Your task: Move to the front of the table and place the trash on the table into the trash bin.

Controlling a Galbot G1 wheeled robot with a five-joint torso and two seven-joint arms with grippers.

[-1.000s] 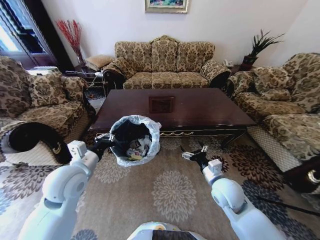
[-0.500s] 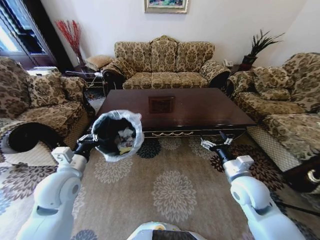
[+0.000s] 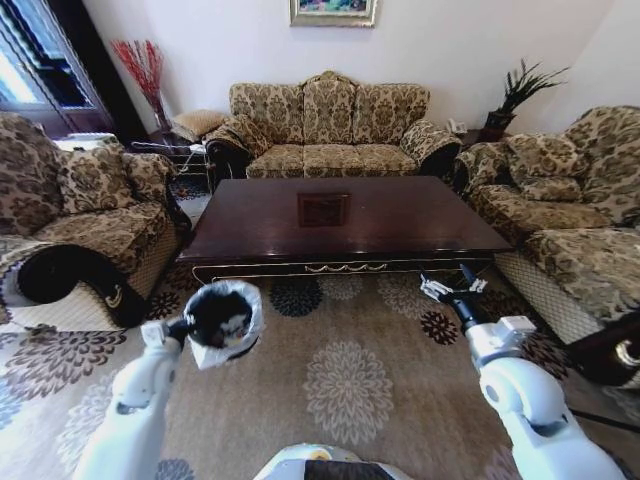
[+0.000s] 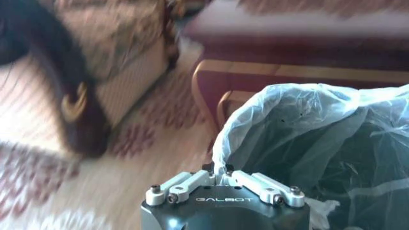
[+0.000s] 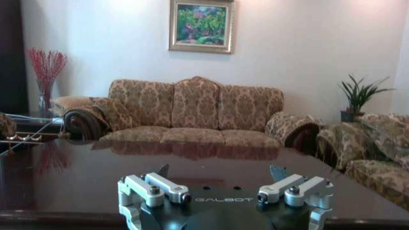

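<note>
Sitting room, patterned floral carpet (image 3: 345,385) underfoot, brocade sofas on three sides.

Small round black trash bin (image 3: 222,318) with a ruffled translucent white bag over its rim: held up off the carpet, tipped toward the head camera so its mouth shows. It sits to the robot's left, in front of the table's near-left corner and clear of it. Pale crumpled litter (image 3: 233,326) lies inside; single pieces cannot be made out.

Left gripper (image 3: 183,327): fingers pressed together, pinching the bag and rim at the bin's left side. In the left wrist view the bag (image 4: 319,139) bulges just past the closed fingertips (image 4: 217,168), with the table's scroll-trimmed leg behind.

Large rectangular low table (image 3: 345,217) of glossy dark brown wood, square centre inlay, pale scroll apron along the near edge. Its top is bare and reflects the sofa.

Right gripper (image 3: 447,287): raised in front of the table's near-right corner, fingers spread, holding nothing. The right wrist view looks level across the table top (image 5: 96,167) between the two spread fingers (image 5: 164,170).

Beyond: three-seat brocade sofa (image 3: 330,125) at the far side, framed painting (image 3: 334,11) above it, red twigs in a vase (image 3: 145,70) far left, potted green plant (image 3: 520,95) far right.
</note>
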